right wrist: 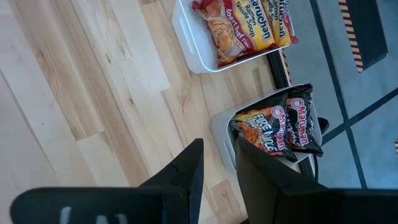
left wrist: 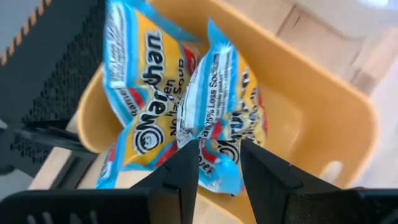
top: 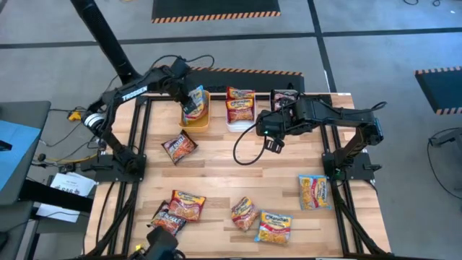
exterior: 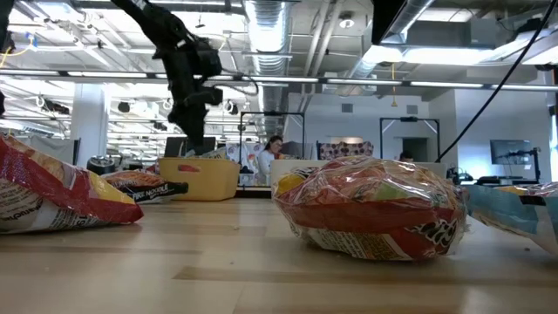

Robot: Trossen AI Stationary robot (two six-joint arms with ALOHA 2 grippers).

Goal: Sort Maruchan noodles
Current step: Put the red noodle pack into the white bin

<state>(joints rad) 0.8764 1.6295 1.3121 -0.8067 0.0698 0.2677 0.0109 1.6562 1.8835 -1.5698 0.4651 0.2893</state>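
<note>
While the light wooden slatted table is still strewn with loose packets along its near edge, the step in hand is judged to be the drop of a yellow-and-blue packet into the orange plastic bin at the far left of the bin row. Beside it stand the white plastic bin, where red-orange packets are stacked, and the grey plastic bin, where dark red-black packets lie.

The left gripper hangs over the orange bin with its fingers clenched on the upper edge of a yellow-and-blue plastic Maruchan packet — a second packet of the same colours already rests inside. For a clean drop, the held packet should be lowered until most of it is within the bin walls, and only then let go, so that it is not tipped over the rim (the wrapper looks slick and light).

The right gripper waits above the bare wood just beside the grey bin — its fingers stand close together with nothing between them. It is best kept where it is until the left arm has withdrawn, so that the two are not crossed over the bins.
</note>
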